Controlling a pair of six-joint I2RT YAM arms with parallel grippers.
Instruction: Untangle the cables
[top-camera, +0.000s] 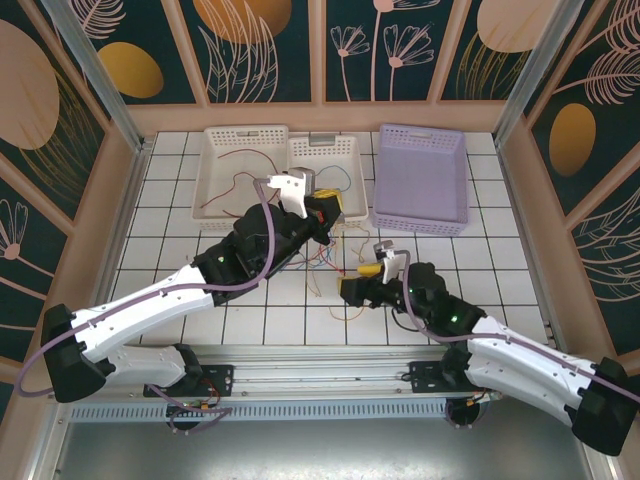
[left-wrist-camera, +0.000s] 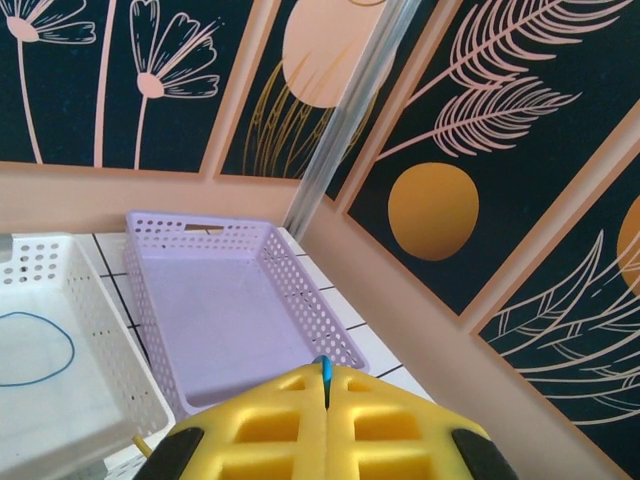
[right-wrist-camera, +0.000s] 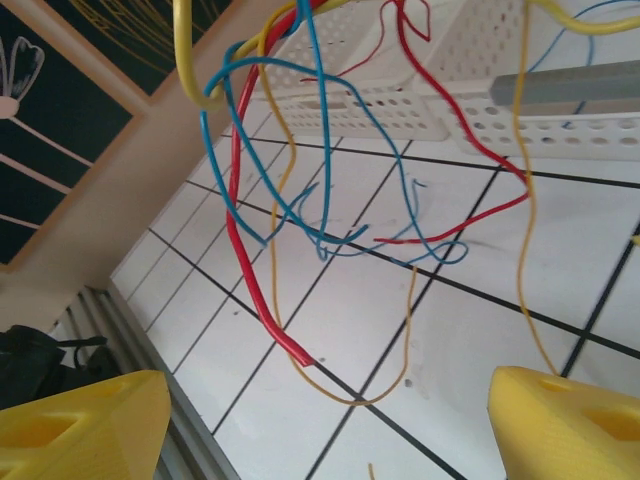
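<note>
Red, blue, yellow and tan cables are hanging in a loose tangle just ahead of the right gripper, over the tiled table. This gripper's yellow jaws are standing wide apart. The left gripper is pressing its jaws together and is pinching a blue strand of the cables between them. Beyond those jaws a purple basket is standing just beside a white basket.
</note>
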